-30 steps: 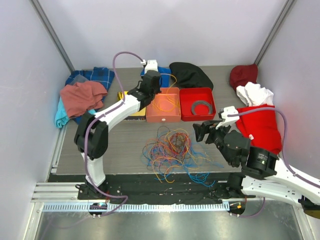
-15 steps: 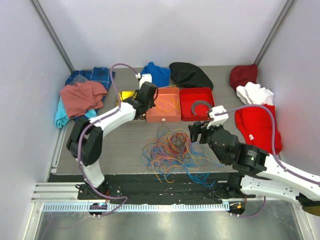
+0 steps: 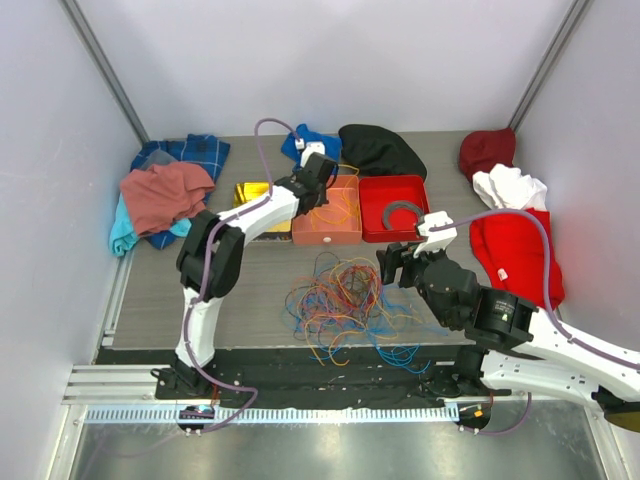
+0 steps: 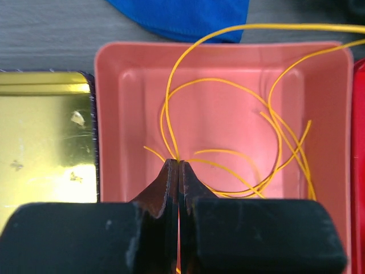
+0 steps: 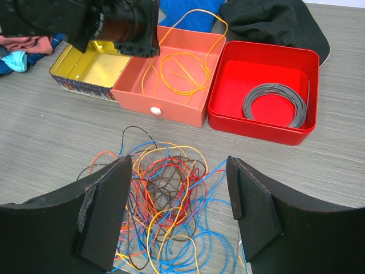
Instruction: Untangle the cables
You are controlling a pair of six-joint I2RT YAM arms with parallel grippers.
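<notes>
A grey wood-grain table (image 3: 250, 285) is enclosed by pale walls. Over the orange tray (image 4: 222, 48) at its far side, the left gripper (image 4: 178, 166) is pinched shut on a yellow cable (image 4: 170, 97) whose loops lie in that tray. The right gripper (image 5: 179, 200) is held wide, with nothing gripped. The tangle of cables (image 3: 335, 295) is framed just below and ahead of it, so the right arm is judged the nearer. No single long axis can be told in the heap.

Bright, even light falls from overhead; shadows are soft and faint. Left of the left gripper (image 4: 178, 165) the gold tin (image 4: 45, 142) glares. Its fingers (image 4: 159, 197) blur near the lens, while the yellow cable (image 4: 167, 108) beyond stays sharp. The right gripper (image 5: 179, 200) looks dark and soft-edged.
</notes>
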